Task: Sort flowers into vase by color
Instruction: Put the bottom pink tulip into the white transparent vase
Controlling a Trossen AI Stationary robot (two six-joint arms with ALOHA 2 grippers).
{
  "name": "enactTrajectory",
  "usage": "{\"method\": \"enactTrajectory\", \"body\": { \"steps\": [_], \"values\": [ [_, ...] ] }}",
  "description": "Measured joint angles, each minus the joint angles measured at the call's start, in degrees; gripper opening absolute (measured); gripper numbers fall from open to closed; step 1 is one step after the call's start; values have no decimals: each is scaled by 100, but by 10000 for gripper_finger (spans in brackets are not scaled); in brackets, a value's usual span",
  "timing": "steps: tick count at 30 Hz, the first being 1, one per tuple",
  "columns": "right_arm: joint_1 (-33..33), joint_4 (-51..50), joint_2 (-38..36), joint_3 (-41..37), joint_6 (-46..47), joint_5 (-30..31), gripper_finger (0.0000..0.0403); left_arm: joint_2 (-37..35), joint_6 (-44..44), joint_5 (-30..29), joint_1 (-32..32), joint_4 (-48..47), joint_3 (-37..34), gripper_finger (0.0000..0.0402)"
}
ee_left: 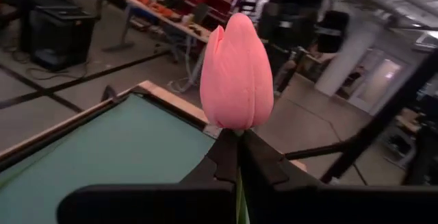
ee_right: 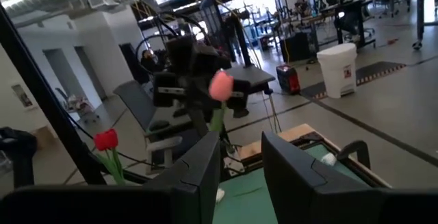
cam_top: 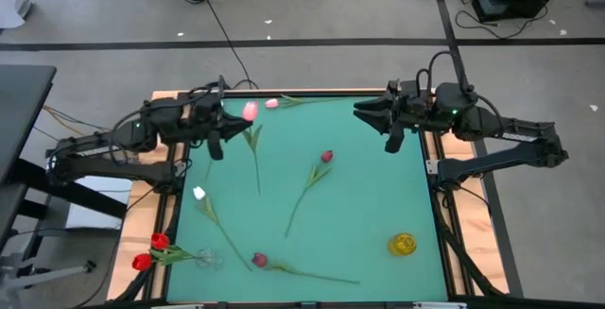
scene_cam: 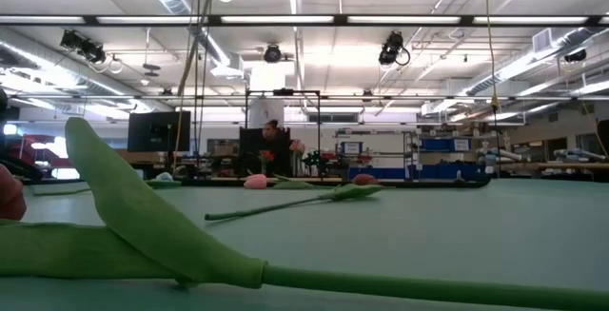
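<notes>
1. Pink tulip [ee_left: 236,73] is being held by the left gripper [cam_top: 216,142], pinched on its stem above the table's far left.
2. Right gripper [cam_top: 394,135] is waiting half open, empty.
3. The thin stem is possibly slipping during transport.

High view: straight down over my whole green table [cam_top: 359,205]. Low view: at surface level, a stem [scene_cam: 285,278] close before the lens. My left wrist view sits tight behind a pink tulip [ee_left: 236,73]; my right wrist view shares it, farther off.
</notes>
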Motion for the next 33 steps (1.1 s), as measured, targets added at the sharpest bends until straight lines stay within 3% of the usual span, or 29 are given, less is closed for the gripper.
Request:
{"method": "enactTrajectory", "body": {
  "steps": [7,14,26,33],
  "values": [
    [0,-8,248,0,-20,-22,119,-119,714,590,-1102,-241,466,10],
    [0,-23,267,-2,-47,-211,119,-70,1777,-540,-2291,-1212,1190,10],
    [0,10,-8,-2,-259,-361,119,-21,1697,-1065,-2831,-1204,1239,10],
    [2,-135,-194,-2,-1486,-402,112,-21,1466,-1171,-2872,-1204,1239,10]
  ]
}}
